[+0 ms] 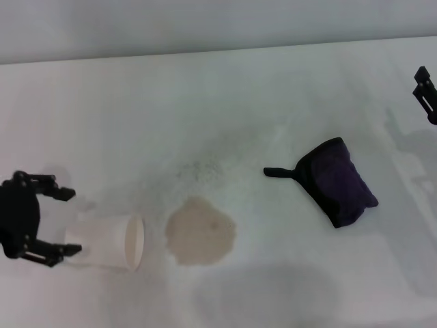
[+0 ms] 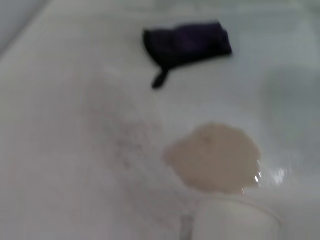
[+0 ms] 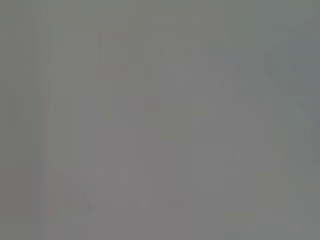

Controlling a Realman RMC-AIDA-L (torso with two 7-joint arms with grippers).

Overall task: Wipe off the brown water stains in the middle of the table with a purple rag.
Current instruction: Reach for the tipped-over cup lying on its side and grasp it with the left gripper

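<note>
At the left edge of the worktop (image 1: 225,102) the left tool (image 1: 65,222) is held a little above it, slanting down, pointing to the right. Its two black fingers (image 1: 58,193) stand apart, one beyond the far side of a white paper cup (image 1: 109,241) and one over its closed end; whether they touch it I cannot tell. The cup lies on its side, its open mouth turned to the brown water stains (image 1: 201,231) just beside it, near the middle of the front edge. Behind the puddle is a faint grey speckled smudge (image 1: 198,167). Further right lies the purple rag (image 1: 338,183), bunched, well apart from the puddle, its black tail pointing back to it. At the far right edge the right tool (image 1: 425,92) shows only in part, raised above the worktop; if its fingers are apart I cannot tell.
</note>
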